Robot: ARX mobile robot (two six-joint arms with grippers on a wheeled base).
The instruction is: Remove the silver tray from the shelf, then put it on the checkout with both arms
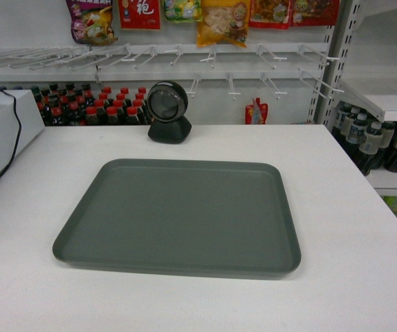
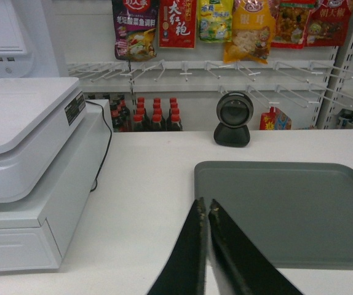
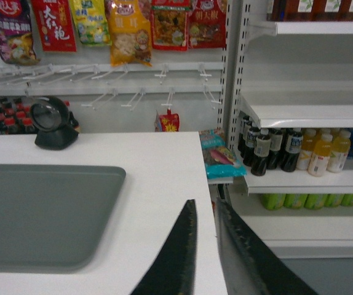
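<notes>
Left claw (image 2: pixel 205 212) hangs low over the table (image 2: pixel 146 184), its two black fingers nearly touching with only a thin slit between them, clenched on nothing. Just right of its tips lies the tray (image 2: pixel 287 212), flat on the table, its near left corner beside the claw but apart from it. Left of this claw stands a white register (image 2: pixel 29 153) with a black cable (image 2: pixel 106 132) running down behind it. Ahead and slightly right, past the tray's far rim, sits the round black scanner (image 2: pixel 233 120), and farther back hang snack packets (image 2: pixel 182 24) above rows of red-capped bottles (image 2: pixel 155 114). Right claw (image 3: pixel 206 215) hovers at the table's right edge (image 3: pixel 204 178), fingers parted by a narrow gap, released and empty. The tray (image 3: pixel 41 215) lies to its left, well apart from the tips. Ahead and right of it, beyond the table edge, the shelf (image 3: pixel 312 114) boards carry dark and yellow bottles (image 3: pixel 299 150), with a teal packet (image 3: pixel 221 157) near the table corner. In the head view neither claw shows; the tray (image 1: pixel 185 218) rests in the middle of the table (image 1: pixel 351 207).
</notes>
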